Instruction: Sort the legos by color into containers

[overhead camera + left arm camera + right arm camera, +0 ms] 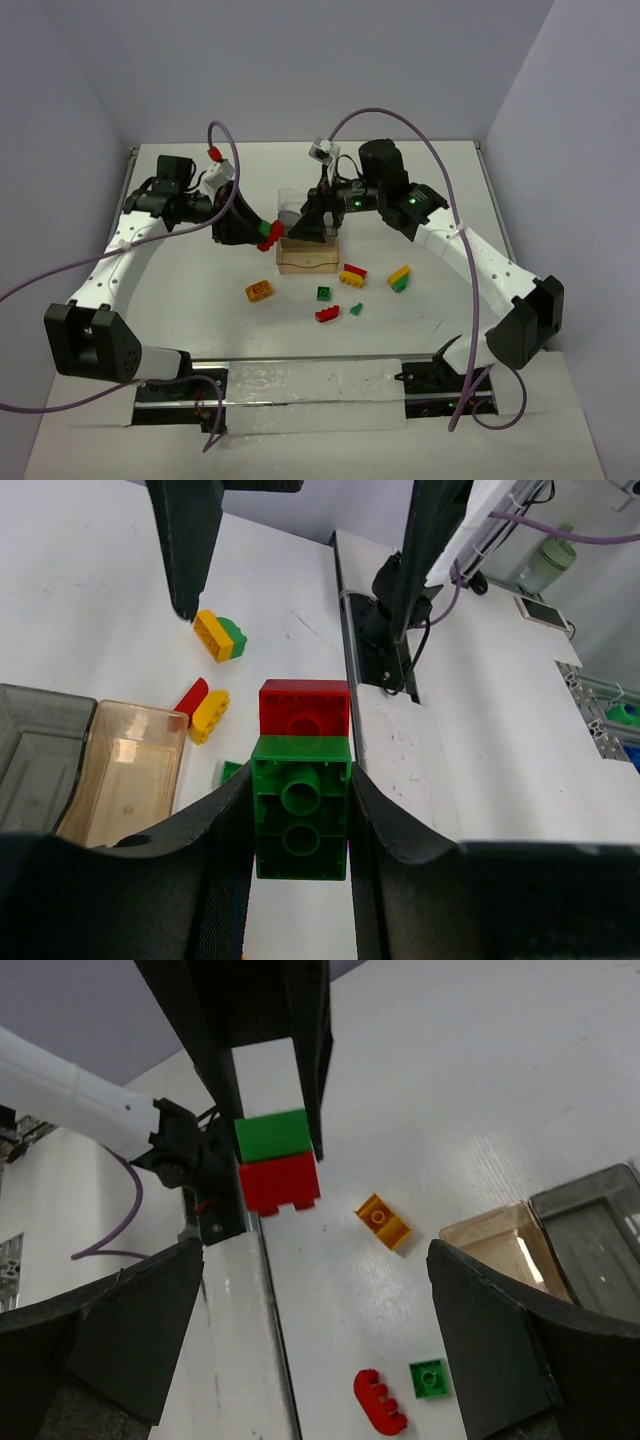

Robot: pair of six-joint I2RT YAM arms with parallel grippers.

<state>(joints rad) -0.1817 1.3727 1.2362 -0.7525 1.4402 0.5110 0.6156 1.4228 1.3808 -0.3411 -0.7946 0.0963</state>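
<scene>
While left gripper [300, 790] clamps the green-and-red brick stack [302, 825] just left of the trays [310, 262], right gripper [315, 1260] hangs wide open over them, empty.

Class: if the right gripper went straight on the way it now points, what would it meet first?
Probably the green-and-red lego stack held by the left gripper, straight ahead; depth is uncertain.

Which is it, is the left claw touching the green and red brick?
Touching. The left wrist view shows the left gripper with its fingers pressed against both sides of the green and red brick, no gap.
</scene>
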